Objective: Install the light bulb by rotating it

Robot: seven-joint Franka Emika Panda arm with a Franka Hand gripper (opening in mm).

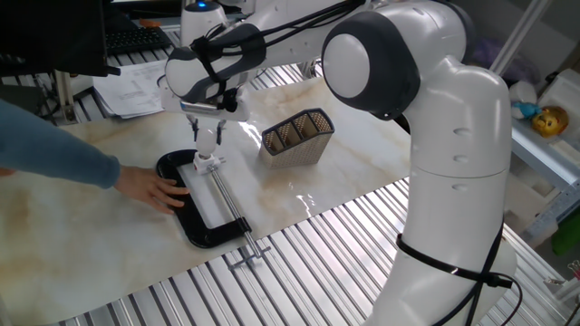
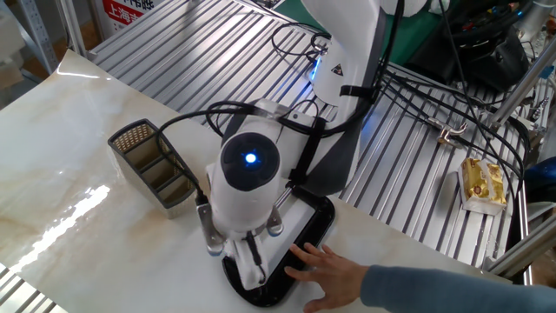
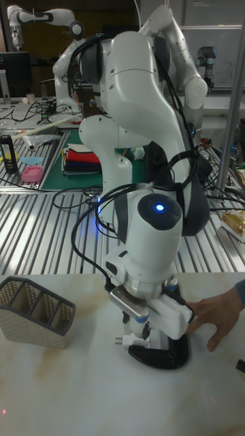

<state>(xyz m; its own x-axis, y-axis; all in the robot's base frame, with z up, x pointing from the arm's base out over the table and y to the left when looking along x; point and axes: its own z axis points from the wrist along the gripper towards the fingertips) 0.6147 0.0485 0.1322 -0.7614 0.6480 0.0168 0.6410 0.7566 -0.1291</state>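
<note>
My gripper (image 1: 207, 152) points straight down over the far end of a black C-clamp. Its fingers are about half open, held on the light bulb (image 1: 207, 164), a small white piece that shows just at the fingertips. In the other fixed view the wrist hides the bulb, and the gripper (image 2: 253, 271) reaches down to the clamp (image 2: 322, 223). The tall fixed view shows the gripper (image 3: 139, 334) low over the clamp (image 3: 167, 358), with the bulb itself not clearly visible.
A person's hand (image 1: 154, 191) presses on the clamp's left side (image 2: 327, 265). A grey mesh basket (image 1: 297, 136) stands to the right on the marble top. A metal clamp bar (image 1: 232, 210) runs along the clamp to the table's front edge.
</note>
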